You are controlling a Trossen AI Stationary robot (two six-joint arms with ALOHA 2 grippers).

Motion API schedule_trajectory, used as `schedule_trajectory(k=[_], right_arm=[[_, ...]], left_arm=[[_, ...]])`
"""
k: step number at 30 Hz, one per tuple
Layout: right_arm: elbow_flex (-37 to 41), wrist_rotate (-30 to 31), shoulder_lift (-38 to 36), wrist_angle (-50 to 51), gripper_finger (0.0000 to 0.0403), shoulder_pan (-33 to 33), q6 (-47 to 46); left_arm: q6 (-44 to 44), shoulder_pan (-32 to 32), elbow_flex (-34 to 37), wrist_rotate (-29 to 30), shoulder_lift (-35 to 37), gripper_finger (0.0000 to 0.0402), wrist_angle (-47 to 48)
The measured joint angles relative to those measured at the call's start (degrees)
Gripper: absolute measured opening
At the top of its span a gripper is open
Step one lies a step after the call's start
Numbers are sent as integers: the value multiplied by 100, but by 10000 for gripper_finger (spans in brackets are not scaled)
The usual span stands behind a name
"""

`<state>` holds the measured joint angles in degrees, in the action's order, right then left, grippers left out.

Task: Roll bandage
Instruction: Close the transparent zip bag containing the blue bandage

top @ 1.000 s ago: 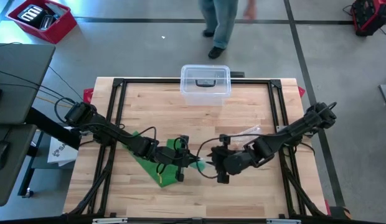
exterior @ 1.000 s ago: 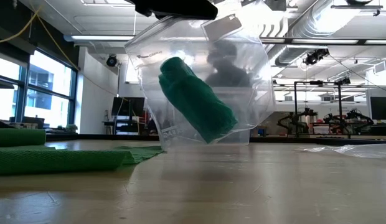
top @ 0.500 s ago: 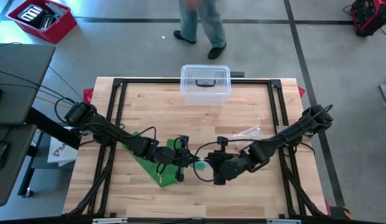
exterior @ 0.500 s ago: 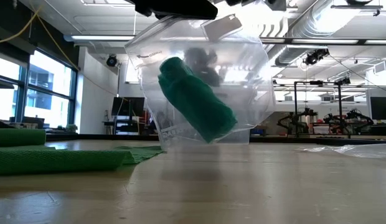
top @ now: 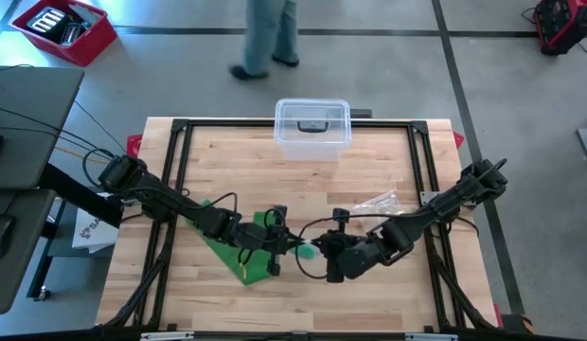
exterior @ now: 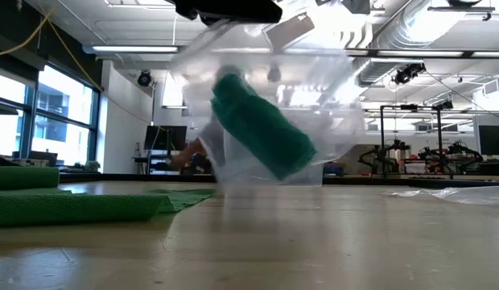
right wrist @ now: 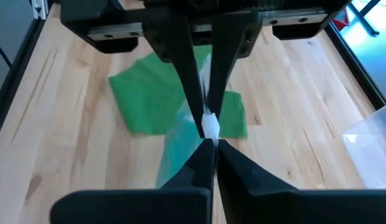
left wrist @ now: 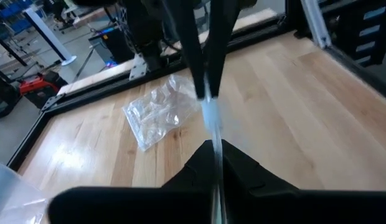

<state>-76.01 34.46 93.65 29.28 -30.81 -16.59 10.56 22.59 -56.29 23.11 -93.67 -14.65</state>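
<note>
A: Above the table, in the high view, what is held?
B: A clear bag (top: 310, 250) is pinched between the left gripper (top: 286, 248) and the right gripper (top: 324, 251), beside a flat green cloth (top: 227, 248).

A: At table height?
B: A rolled green bandage (exterior: 261, 126) is seen inside the bag, lifted off the table (exterior: 314, 242).

A: In the wrist views?
B: Both pairs of fingers are closed on the bag's top edge. The bagging step is judged nearly done; next, the seal probably must be pressed along.
</note>
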Motion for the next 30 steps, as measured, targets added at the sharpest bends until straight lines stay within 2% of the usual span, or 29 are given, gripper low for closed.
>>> schedule_trajectory(k=[5,9,13,16,19,24,30], right_arm=[[-2,-15,-11,21,1,-4,-165],[-2,49,-11,142,1,-4,-287],[0,50,-11,165,0,-4,-287],[-2,50,-11,163,0,-6,-287],[-2,48,-11,170,0,-6,-289],[-2,52,-11,172,0,-13,-292],[-2,142,-11,182,0,-80,-293]], left_arm=[[-150,-176,4,-118,-2,81,8],[-284,-328,9,-804,-13,144,-195],[-164,-320,9,-930,-77,169,-800],[29,-273,9,-905,-157,166,-1228],[55,-258,9,-885,-198,149,-1272],[163,-247,9,-563,-208,98,-1194],[213,-230,-2,-472,-205,35,-1003]])
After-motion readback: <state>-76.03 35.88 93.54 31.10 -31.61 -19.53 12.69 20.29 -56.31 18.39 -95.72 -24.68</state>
